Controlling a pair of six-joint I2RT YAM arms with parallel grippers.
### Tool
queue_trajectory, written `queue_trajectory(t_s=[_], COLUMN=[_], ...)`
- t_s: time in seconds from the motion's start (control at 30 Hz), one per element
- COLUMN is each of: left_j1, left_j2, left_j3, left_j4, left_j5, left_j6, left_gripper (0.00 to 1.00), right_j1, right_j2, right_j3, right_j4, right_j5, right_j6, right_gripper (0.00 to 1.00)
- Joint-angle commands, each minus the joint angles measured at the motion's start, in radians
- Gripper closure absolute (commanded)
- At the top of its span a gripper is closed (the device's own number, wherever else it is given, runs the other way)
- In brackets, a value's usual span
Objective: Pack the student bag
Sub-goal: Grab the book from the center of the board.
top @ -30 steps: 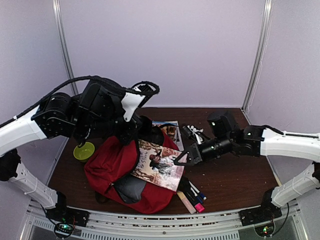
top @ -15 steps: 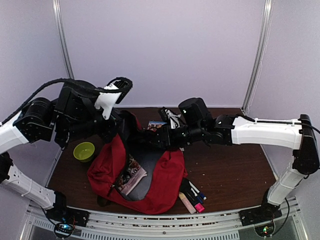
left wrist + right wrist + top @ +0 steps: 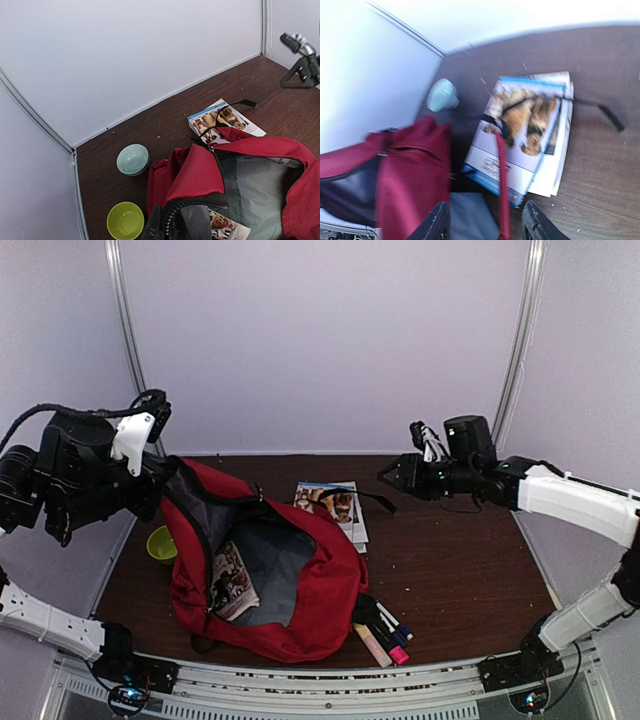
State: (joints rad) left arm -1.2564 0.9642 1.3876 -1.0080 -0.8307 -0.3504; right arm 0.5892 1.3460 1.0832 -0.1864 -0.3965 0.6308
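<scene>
The student bag (image 3: 300, 590) lies open on the worktop (image 3: 450, 570), left of centre, with a magazine (image 3: 232, 582) inside against its left wall. Behind the bag lies a stack of booklets (image 3: 338, 508), with a bag strap (image 3: 370, 498) across them. A near bowl (image 3: 158, 543) sits just left of the bag, a far bowl (image 3: 133, 159) behind it. Markers (image 3: 388, 628) lie at the bag's front right corner. The left claw (image 3: 172, 227) grips the bag's left rim; the right claw (image 3: 392, 476) hangs over the back right, well apart from the bag.
</scene>
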Motion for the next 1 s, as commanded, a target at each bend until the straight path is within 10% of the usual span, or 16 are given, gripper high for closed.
queue_trajectory(t_s=[0.0, 0.5, 0.67, 0.97], left_j1=[0.005, 0.006, 0.006, 0.006], left_j2=[-0.017, 0.058, 0.092, 0.086], left_j3=[0.027, 0.104, 0.133, 0.101], left_j4=[0.025, -0.026, -0.026, 0.003], left_j5=[-0.050, -0.099, -0.087, -0.073], left_j6=[0.000, -0.004, 0.020, 0.031], left_gripper=[1.00, 1.00, 1.00, 1.00], right_j1=[-0.002, 0.035, 0.048, 0.057], right_j2=[0.219, 0.554, 0.609, 0.610], right_j3=[0.010, 0.044, 0.045, -0.020], right_j4=[0.077, 0.308, 0.389, 0.403], right_j5=[-0.021, -0.151, -0.190, -0.137], right_j6=[0.075, 0.265, 0.333, 0.343], right_gripper=[0.51, 0.49, 0.68, 0.58])
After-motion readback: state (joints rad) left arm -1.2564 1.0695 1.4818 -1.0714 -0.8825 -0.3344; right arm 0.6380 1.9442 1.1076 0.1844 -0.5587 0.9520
